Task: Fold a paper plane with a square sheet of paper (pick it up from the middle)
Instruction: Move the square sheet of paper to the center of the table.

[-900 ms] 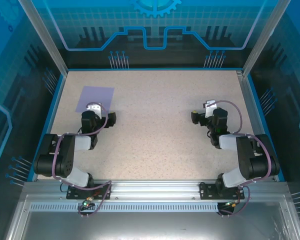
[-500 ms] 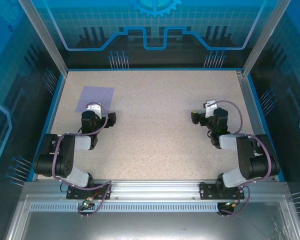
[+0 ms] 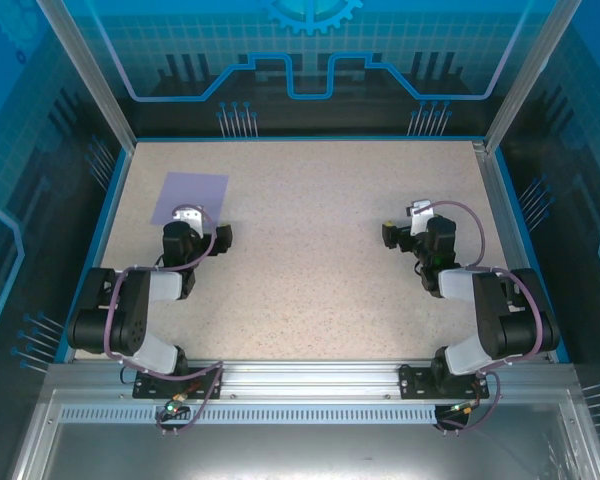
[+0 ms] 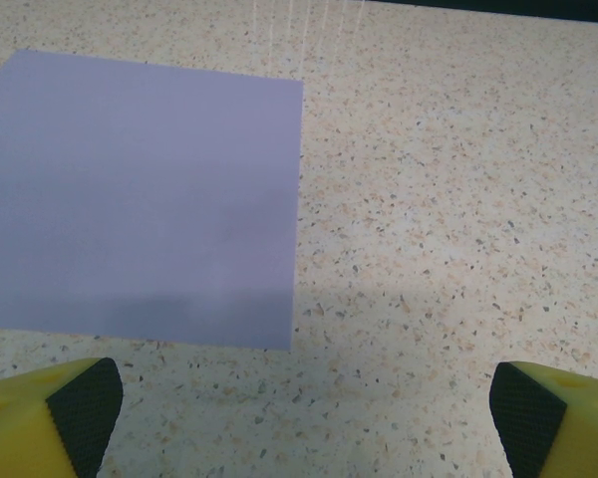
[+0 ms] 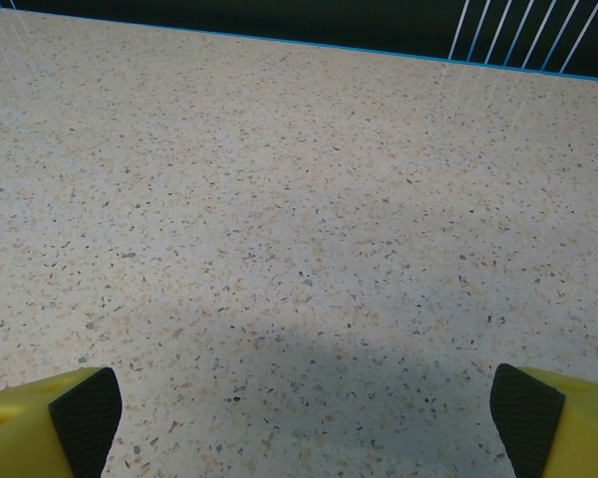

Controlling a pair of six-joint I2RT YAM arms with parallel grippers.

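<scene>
1. Top external view: the square sheet of paper (image 3: 190,197) lies flat and unfolded near the far left corner of the table (image 3: 310,260).
2. The left gripper (image 3: 186,214) sits at the sheet's near edge, its head overlapping that edge from above.
3. The right gripper (image 3: 417,211) is well apart from the sheet, near the table's right edge, over bare speckled surface.
4. Left wrist view: the fingers (image 4: 85,413) are spread wide with nothing between them. The sheet lies just ahead and to the left, and its near right corner falls just ahead of the gap.
5. Right wrist view: the fingers (image 5: 85,408) are likewise spread wide and hold nothing, with bare table beneath.
</scene>
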